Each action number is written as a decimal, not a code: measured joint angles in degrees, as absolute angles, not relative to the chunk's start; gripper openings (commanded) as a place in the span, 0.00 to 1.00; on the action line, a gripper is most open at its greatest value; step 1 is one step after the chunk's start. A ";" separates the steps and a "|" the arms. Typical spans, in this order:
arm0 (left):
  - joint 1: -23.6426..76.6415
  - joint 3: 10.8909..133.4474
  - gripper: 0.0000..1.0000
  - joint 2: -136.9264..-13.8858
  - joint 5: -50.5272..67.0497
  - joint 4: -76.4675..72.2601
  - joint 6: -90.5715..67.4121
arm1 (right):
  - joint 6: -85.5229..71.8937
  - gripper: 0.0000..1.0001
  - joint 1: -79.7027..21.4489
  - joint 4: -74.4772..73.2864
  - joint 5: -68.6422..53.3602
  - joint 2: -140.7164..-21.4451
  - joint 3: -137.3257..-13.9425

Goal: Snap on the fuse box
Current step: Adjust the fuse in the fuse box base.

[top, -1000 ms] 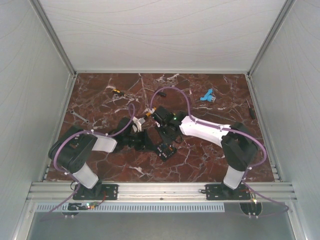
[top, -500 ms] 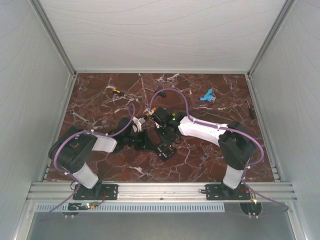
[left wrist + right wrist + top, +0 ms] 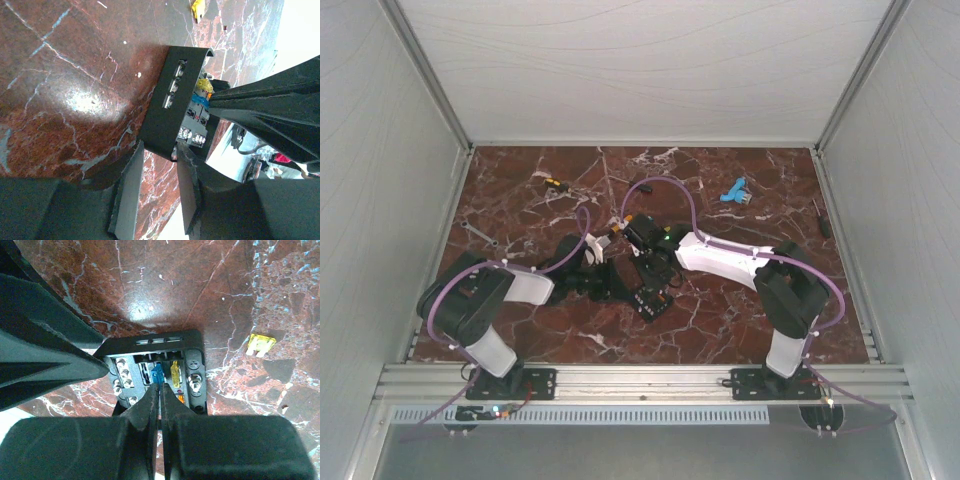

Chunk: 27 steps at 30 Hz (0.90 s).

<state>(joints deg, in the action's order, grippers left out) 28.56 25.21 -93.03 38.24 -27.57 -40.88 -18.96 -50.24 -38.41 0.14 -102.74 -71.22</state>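
Both arms reach inward from their bases so that the wrists meet near the middle of the table. The left arm (image 3: pixel 510 285) lies low, its forearm stretched to the right, and the left gripper (image 3: pixel 159 172) has its jaws part-way parted and clamped on the near edge of the fuse box (image 3: pixel 170 105). The right arm (image 3: pixel 730 258) angles in from the right with its wrist bent downward. The right gripper (image 3: pixel 160 399) points down with its two fingers (image 3: pixel 147 410) pressed together, holding nothing
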 measured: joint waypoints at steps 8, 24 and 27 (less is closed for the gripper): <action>28.56 25.30 0.33 -93.03 38.20 -27.35 -40.75 | -19.31 0.00 -50.63 -40.40 1.50 -104.18 -70.63; 28.56 25.78 0.33 -93.03 38.09 -26.46 -40.58 | -16.05 0.05 -54.85 -41.67 6.70 -103.70 -71.83; 28.56 25.80 0.33 -93.03 38.02 -26.48 -40.58 | -15.27 0.08 -55.07 -41.82 7.49 -102.59 -71.79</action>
<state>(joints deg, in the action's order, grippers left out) 28.56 25.80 -93.03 38.02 -26.48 -40.58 -15.27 -55.07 -41.82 7.49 -102.59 -71.79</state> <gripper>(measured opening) 0.328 0.047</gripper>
